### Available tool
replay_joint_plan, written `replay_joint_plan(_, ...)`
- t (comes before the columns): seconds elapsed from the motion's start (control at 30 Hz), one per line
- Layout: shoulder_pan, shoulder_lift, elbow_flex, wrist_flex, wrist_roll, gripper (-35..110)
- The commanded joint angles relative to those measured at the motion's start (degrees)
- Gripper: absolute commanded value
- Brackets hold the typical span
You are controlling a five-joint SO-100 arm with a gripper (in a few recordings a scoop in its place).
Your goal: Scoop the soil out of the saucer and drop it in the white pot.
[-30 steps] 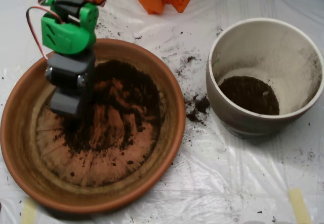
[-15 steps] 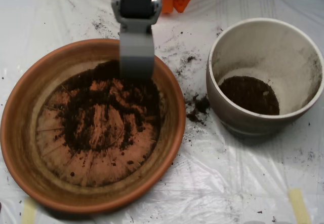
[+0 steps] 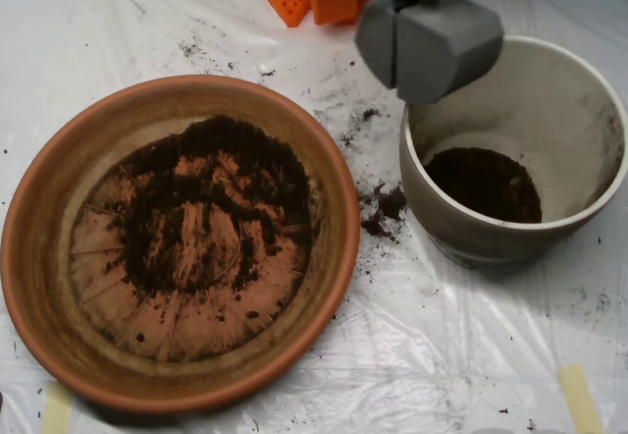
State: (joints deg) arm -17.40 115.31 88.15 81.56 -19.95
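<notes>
Pincer [image 3: 429, 46]: grey clamshell, halves pressed together along a thin seam, hanging over the upper-left rim of the white pot [image 3: 589, 208]; whether it carries a load cannot be told.

Soil [image 3: 211, 208]: dark, loose, crumbly; most lies thinly in the saucer [image 3: 39, 287], thickest toward its upper part, with a layer already in the pot's bottom. Judged light, prone to spilling; best taken where deepest.

Surface [image 3: 442, 355]: plastic-sheeted, crumbs [image 3: 383, 208] strewn between the two vessels.
</notes>
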Motion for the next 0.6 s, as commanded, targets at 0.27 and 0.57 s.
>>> replay_joint_plan(0.27,-4.13,1.32,0.09,-0.35,1.41,41)
replay_joint_plan(0.57,9.05,4.75,-0.97,-1.49,9.76,37)
